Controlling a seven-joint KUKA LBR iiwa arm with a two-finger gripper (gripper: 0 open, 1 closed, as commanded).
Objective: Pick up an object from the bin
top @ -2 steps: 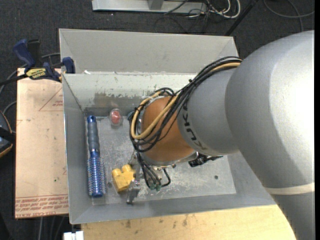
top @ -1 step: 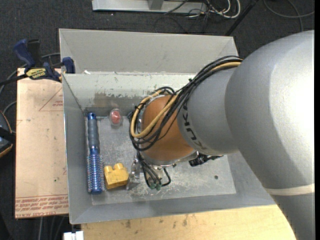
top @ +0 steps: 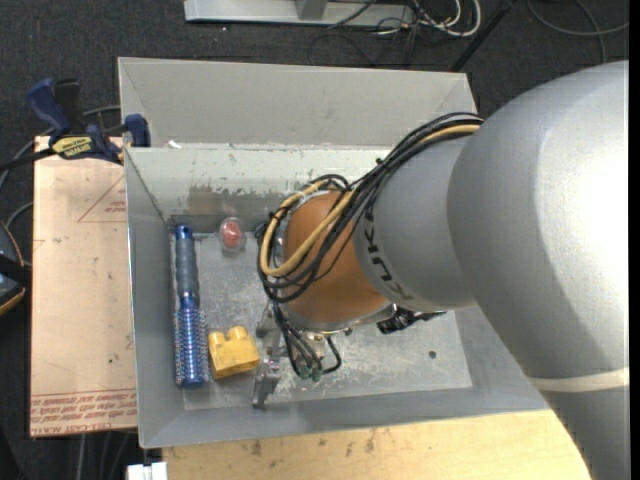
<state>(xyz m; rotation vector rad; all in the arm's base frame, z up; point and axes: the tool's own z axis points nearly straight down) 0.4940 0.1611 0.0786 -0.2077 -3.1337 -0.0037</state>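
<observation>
Lower left of the frame, the jaws hang just right of a chunky yellow plastic block (top: 232,351); whether they are open or closed I cannot tell. A bristly blue brush (top: 187,313) lies further left.

The arm (top: 520,208) hides much of the right half of the bin (top: 440,363) and runs off the right edge.

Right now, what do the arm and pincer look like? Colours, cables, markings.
The arm is a thick, rounded silver-grey casing with black KUKA lettering, partly hidden. Its wrist wears a smooth orange cover, looped by yellow and black cables. The pincer is slim grey metal, with thin green and black wires beside it.
</observation>
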